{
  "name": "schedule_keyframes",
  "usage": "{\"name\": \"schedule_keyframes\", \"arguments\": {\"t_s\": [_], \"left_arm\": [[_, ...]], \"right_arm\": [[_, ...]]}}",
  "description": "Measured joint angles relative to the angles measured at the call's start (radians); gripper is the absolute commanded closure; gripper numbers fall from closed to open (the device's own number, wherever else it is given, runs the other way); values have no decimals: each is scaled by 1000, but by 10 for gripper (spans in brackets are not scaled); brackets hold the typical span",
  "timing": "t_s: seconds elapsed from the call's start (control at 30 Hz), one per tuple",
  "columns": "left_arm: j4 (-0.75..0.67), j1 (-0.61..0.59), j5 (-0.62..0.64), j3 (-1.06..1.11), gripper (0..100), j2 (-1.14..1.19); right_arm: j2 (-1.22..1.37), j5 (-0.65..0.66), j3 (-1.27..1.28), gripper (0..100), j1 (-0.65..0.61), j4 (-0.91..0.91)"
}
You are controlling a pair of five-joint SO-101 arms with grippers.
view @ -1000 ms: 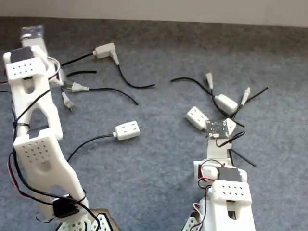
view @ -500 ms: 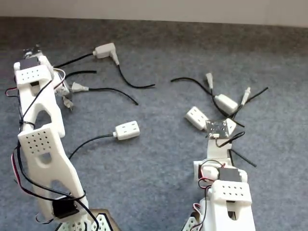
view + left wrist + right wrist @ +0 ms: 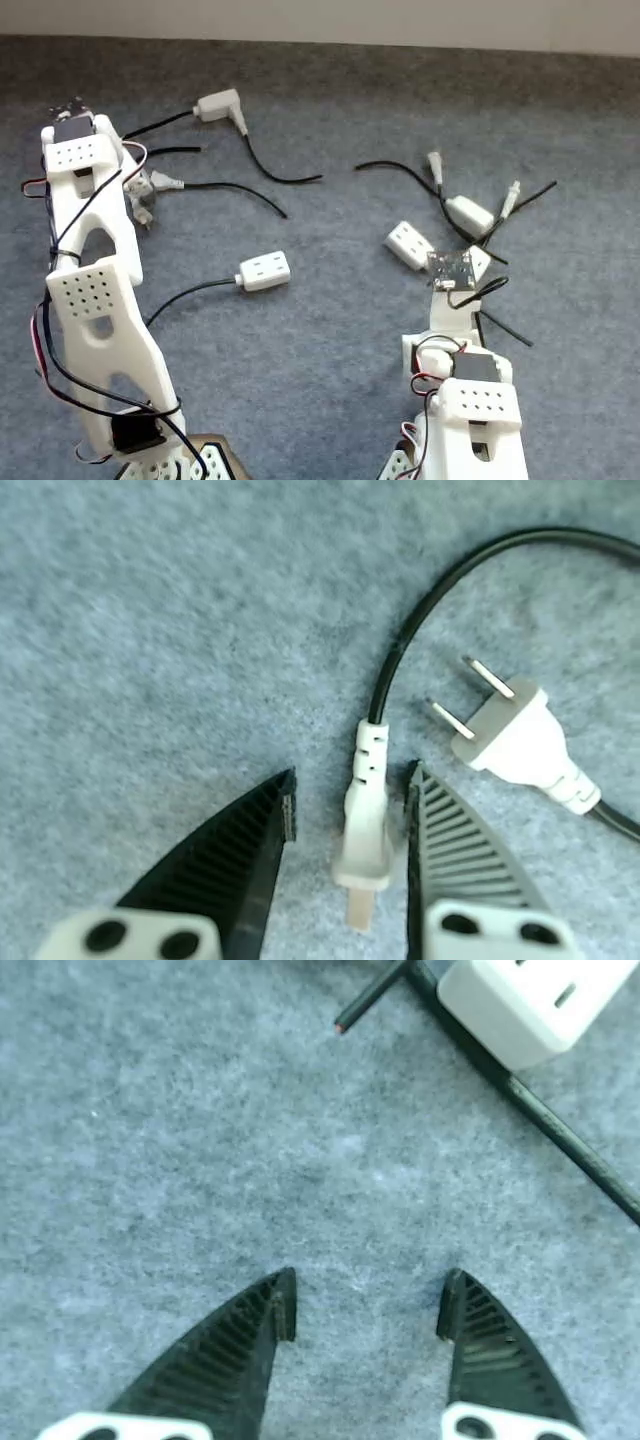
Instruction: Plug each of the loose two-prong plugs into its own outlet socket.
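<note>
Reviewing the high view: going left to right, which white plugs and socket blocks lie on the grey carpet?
small white two-prong plug, white far block on black cable, white nearer socket block, tilted white socket, small white far plug, white oblong block, white rightmost plug

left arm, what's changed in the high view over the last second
The left arm swung rightward in the high view, toward a plug that now lies between its open jaws, not yet gripped. The right arm, the neighbouring plug and the sockets stayed put.
</note>
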Motion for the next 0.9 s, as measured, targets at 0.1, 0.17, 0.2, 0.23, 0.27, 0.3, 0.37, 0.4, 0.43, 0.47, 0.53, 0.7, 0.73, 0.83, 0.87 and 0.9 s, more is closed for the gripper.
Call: {"name": "schedule_keyframes", "arguments": {"t_s": [0.1,0.17,0.2,0.23,0.27,0.3,0.37,0.4,0.43,0.47,0.53,0.7,0.73,0.83,0.87,0.9], "left_arm": [[20,6,0,-2,800,0],[35,14,0,-3,801,0],[40,17,0,-5,801,0],[43,18,0,-6,801,3],[44,18,0,-8,801,5],[49,18,0,-9,801,5],[55,26,0,-9,812,5],[55,29,0,-9,837,5],[55,29,0,-9,873,5],[55,31,0,-9,915,5],[48,44,0,-11,993,6],[38,66,0,-9,977,6],[38,66,0,-8,977,6],[32,66,0,-6,977,6],[31,66,0,-6,977,6],[31,66,0,-15,977,8]], "right_arm": [[0,0,0,771,0,0],[0,0,0,771,0,0],[0,0,0,771,0,0],[0,0,0,771,0,0],[0,0,0,771,0,0],[0,0,0,771,0,0],[0,0,0,771,0,0],[0,0,0,771,0,0],[0,0,0,771,0,0],[0,0,0,771,0,0],[0,0,0,771,0,0],[0,0,0,771,0,0],[0,0,0,771,0,0],[0,0,0,771,0,0],[0,0,0,771,0,0],[0,0,0,771,0,0]]}}
